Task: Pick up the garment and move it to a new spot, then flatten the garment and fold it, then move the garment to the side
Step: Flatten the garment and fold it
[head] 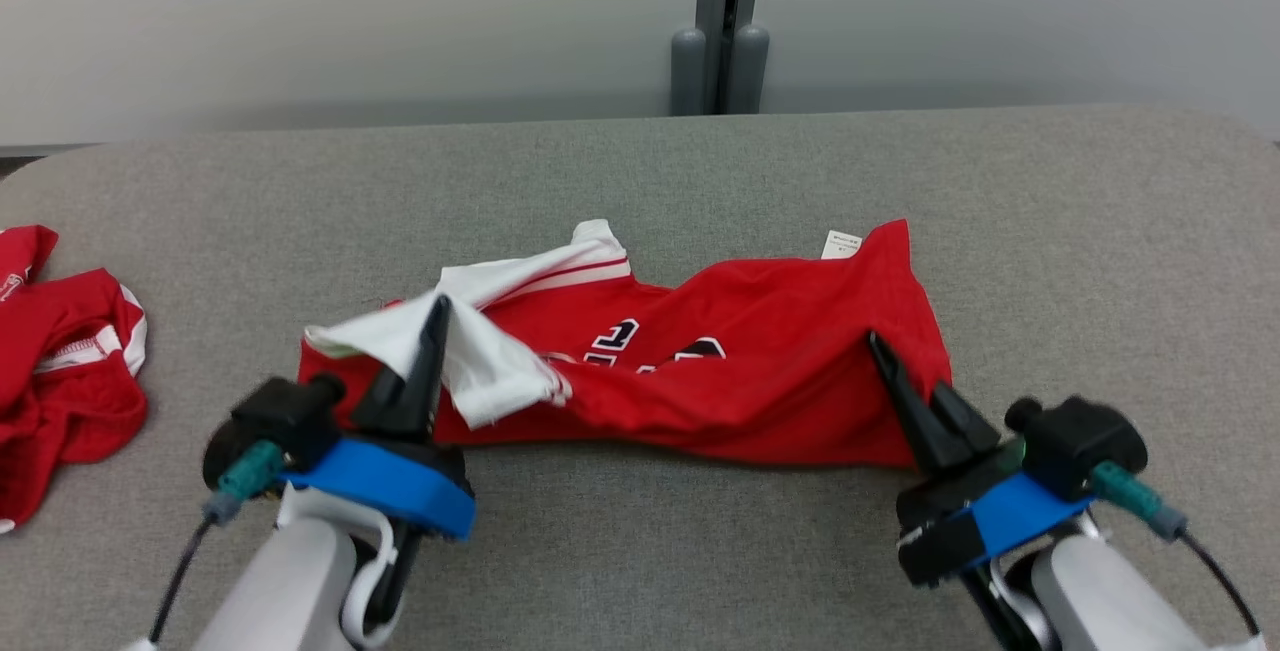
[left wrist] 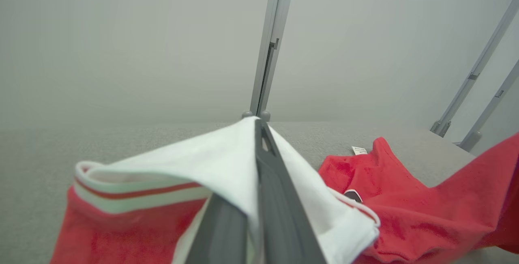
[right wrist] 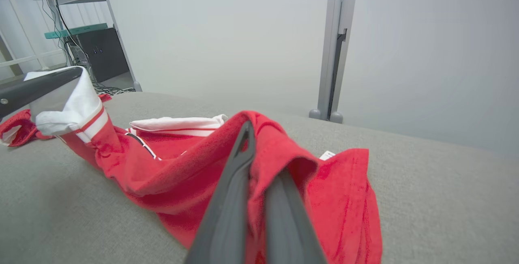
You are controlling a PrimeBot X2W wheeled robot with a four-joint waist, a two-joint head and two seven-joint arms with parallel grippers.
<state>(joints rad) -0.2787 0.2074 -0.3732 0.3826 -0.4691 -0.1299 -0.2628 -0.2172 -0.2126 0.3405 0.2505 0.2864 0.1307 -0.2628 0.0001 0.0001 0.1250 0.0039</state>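
Nearest, at 7 o'clock: left end effector [head: 437, 311], squeezed shut on the white end of the garment [head: 720, 371]. At 5 o'clock: right end effector [head: 903, 369], squeezed shut too, pinching red cloth at the other end of it. Between them, in the middle of the gray surface [head: 640, 171]: the garment itself, red, bunched and wrinkled, lying long from 9 o'clock to 3 o'clock. White end toward 9 o'clock, plain red end toward 3 o'clock. Black and white print [head: 625, 336] in its middle. Small white label [head: 842, 244] on its far edge, near 1 o'clock. Off at 9 o'clock, well apart: another red cloth pile [head: 60, 361]. Farthest, at 12 o'clock: a gray post [head: 720, 21] against a pale wall [head: 300, 21].
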